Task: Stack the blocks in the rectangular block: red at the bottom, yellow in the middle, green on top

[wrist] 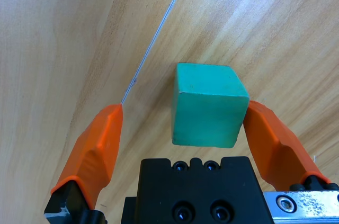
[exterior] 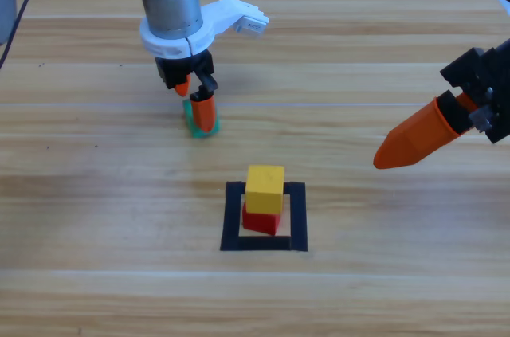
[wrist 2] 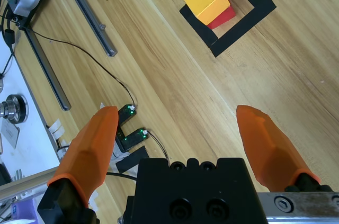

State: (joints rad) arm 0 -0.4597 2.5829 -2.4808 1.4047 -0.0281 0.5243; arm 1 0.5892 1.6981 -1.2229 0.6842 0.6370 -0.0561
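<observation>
1. Reaching down from the top left of the table (exterior: 96,217), my left gripper (wrist: 180,128) is straddling the green cube (wrist: 207,105), which is sitting on the wood up and to the left of the black tape square (exterior: 296,217).
2. My left jaws are standing partly open around that cube: in the left wrist view the right jaw is touching or nearly touching the cube's side, while the left jaw is standing clear of it with bare wood showing between.
3. The cube is resting flat on the table, not lifted.
4. Inside the tape square the red cube (exterior: 261,221) is lying on the wood, and the yellow cube (exterior: 264,187) is sitting on top of it, turned slightly against it.
5. That pair is sitting toward the left half of the square, with bare wood showing on the right inside the tape.
6. My right gripper (wrist 2: 177,128) is hanging off at the right edge, well apart from the stack, its jaws spread wide and holding nothing.
</observation>
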